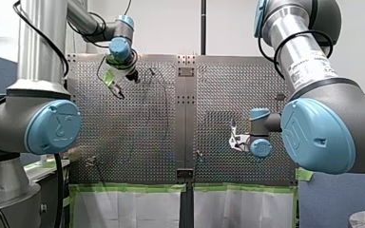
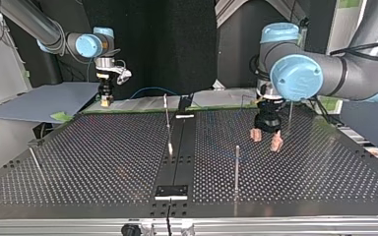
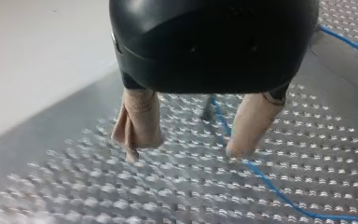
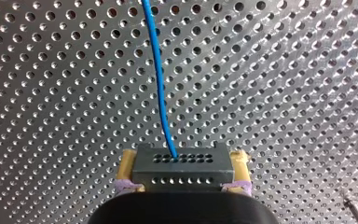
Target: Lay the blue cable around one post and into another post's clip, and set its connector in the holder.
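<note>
The blue cable (image 4: 158, 79) runs out of a grey perforated connector (image 4: 182, 163), and my right gripper (image 4: 182, 179) is shut on that connector with its yellow pads (image 4: 127, 170), above the perforated plate. In the top view my right gripper (image 2: 106, 100) hangs over the table's far edge at the left. My left gripper (image 3: 189, 147) stands open just above the plate, beige fingers (image 3: 137, 123) spread, with the cable (image 3: 261, 175) lying on the plate between them. It (image 2: 267, 136) is at the top view's right, beside a thin post (image 2: 290, 115).
More thin posts stand on the plate (image 2: 103, 162): one near the middle (image 2: 167, 118), one nearer the camera (image 2: 236, 167), one at the left (image 2: 34, 160). A small plate (image 2: 172, 191) sits on the dark centre strip. A grey sheet (image 2: 39, 101) lies beyond the far left corner.
</note>
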Robot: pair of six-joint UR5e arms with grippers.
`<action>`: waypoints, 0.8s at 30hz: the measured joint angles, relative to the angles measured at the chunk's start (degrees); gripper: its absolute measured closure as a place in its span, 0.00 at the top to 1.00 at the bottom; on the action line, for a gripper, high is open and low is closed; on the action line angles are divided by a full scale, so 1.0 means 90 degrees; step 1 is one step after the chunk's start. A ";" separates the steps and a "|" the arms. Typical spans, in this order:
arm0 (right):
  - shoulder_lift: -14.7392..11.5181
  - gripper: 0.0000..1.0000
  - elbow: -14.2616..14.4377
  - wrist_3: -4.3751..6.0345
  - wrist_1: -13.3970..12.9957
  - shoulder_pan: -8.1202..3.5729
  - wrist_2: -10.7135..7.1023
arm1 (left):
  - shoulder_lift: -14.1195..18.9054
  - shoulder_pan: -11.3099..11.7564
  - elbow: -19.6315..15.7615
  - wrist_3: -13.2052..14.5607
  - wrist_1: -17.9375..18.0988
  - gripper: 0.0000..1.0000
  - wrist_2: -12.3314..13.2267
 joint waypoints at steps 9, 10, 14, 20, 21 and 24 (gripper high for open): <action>-0.0004 0.00 -0.0016 0.0057 0.0001 -0.0031 -0.0020 | 0.0526 -0.0041 0.0469 0.0486 -0.0533 1.00 -0.0475; -0.0004 0.00 -0.0017 0.0061 -0.0001 -0.0032 -0.0020 | 0.0564 -0.0049 0.0532 0.0551 -0.0595 1.00 -0.0476; -0.0005 0.00 -0.0018 0.0083 -0.0015 -0.0035 -0.0021 | 0.0612 -0.0059 0.0722 0.0741 -0.0785 1.00 -0.0372; -0.0005 0.00 -0.0019 0.0102 -0.0014 -0.0037 -0.0021 | 0.0592 -0.0113 0.1041 0.1058 -0.1105 1.00 -0.0072; -0.0005 0.00 -0.0019 0.0105 -0.0010 -0.0037 -0.0021 | 0.0587 -0.0129 0.1088 0.1106 -0.1152 1.00 -0.0025; -0.0005 0.00 -0.0022 0.0108 -0.0006 -0.0041 -0.0021 | 0.0578 -0.0183 0.1261 0.1278 -0.1326 1.00 0.0147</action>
